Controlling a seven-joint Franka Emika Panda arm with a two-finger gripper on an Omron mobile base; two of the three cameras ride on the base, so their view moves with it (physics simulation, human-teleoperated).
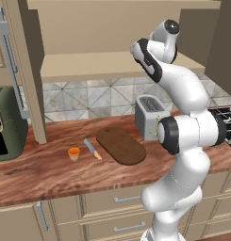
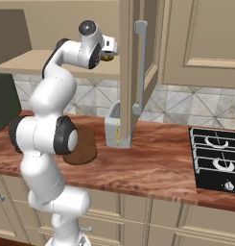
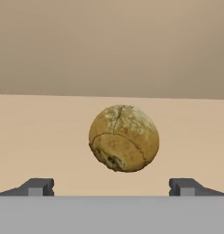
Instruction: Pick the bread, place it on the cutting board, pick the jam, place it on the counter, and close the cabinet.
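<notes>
The bread (image 3: 124, 138), a round cracked olive-brown bun, sits on the cabinet's inner shelf (image 3: 40, 137) straight ahead of my gripper (image 3: 111, 186). Both fingertips (image 3: 38, 186) stand wide apart, open, short of the bun and not touching it. From the right base view, my gripper (image 2: 109, 52) reaches into the open cabinet (image 2: 133, 72) at shelf height. Down on the counter (image 1: 41, 174) stands the tiny orange jam (image 1: 73, 153), left of the dark oval cutting board (image 1: 120, 145), which is bare.
A tan-handled knife (image 1: 92, 148) lies between jam and board. A grey toaster (image 1: 147, 115) stands behind the board. The open cabinet doors (image 1: 29, 70) project over the counter. A green appliance (image 1: 6, 122) is at far left, a black stove (image 2: 217, 158) at right.
</notes>
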